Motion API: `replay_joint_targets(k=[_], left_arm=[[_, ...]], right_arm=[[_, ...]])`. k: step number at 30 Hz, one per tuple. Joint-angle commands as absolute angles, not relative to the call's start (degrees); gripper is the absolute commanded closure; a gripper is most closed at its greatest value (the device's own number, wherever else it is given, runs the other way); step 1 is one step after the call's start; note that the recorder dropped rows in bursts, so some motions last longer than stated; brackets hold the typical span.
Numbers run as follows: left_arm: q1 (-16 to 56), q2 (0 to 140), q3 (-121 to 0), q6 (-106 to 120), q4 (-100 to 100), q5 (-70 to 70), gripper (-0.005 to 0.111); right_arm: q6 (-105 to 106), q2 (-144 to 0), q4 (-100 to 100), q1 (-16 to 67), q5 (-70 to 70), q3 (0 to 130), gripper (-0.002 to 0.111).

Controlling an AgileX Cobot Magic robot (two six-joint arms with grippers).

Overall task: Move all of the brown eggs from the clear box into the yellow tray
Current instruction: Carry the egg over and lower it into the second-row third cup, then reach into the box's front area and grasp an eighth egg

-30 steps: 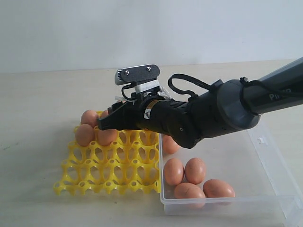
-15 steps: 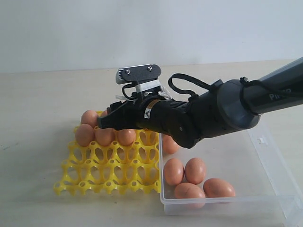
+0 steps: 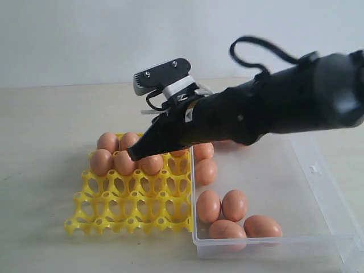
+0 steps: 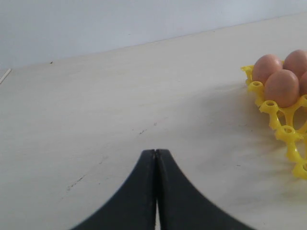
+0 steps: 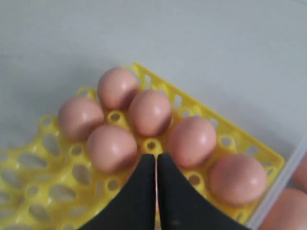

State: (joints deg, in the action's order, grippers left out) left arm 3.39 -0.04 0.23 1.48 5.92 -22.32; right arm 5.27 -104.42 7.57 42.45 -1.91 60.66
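The yellow tray (image 3: 131, 211) lies on the left, with several brown eggs (image 3: 124, 163) in its two far rows. Beside it on the right is the clear box (image 3: 318, 170), where several more brown eggs (image 3: 234, 205) lie along its left and near sides. My right gripper (image 3: 132, 153) hangs shut and empty a little above the tray's second row. The right wrist view shows its tips (image 5: 156, 155) over the eggs (image 5: 112, 148) in the tray (image 5: 29, 191). My left gripper (image 4: 155, 151) is shut, empty, low over bare table left of the tray (image 4: 288, 134).
My right arm (image 3: 273, 108) slants across the box's far end and hides part of it. The tray's two near rows of cups (image 3: 114, 219) are open. Both containers rest on a pale tabletop (image 3: 45, 125) in front of a white wall.
My right gripper opened and left an egg in the tray's second row, then rose and snapped shut. The arm now slopes up more steeply. The left gripper's earlier state is not shown.
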Motion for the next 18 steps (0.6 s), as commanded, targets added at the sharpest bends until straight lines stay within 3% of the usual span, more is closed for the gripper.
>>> replay_joint_targets(k=[1, 5, 10, 13, 18], left_arm=[[3.3, 0.0, 0.0, 1.3, 5.8, -21.8, 0.107], [3.3, 0.0, 0.0, 1.3, 5.8, -21.8, 0.107], [3.3, 0.0, 0.0, 1.3, 5.8, -21.8, 0.107], [3.3, 0.0, 0.0, 1.3, 5.8, -21.8, 0.107], [3.3, 0.0, 0.0, 1.3, 5.8, -21.8, 0.107]], right_arm=[[10.5, -95.6, 5.7, 40.8, -23.2, 60.9, 0.108], [10.4, -89.2, 5.2, 39.4, -40.9, 60.9, 0.108], [3.7, -86.1, 5.0, 35.2, -50.4, 60.9, 0.103], [2.8, -86.7, 4.4, 31.8, -52.1, 60.9, 0.089], [2.8, -90.1, 2.8, 29.8, -54.6, 60.9, 0.053]])
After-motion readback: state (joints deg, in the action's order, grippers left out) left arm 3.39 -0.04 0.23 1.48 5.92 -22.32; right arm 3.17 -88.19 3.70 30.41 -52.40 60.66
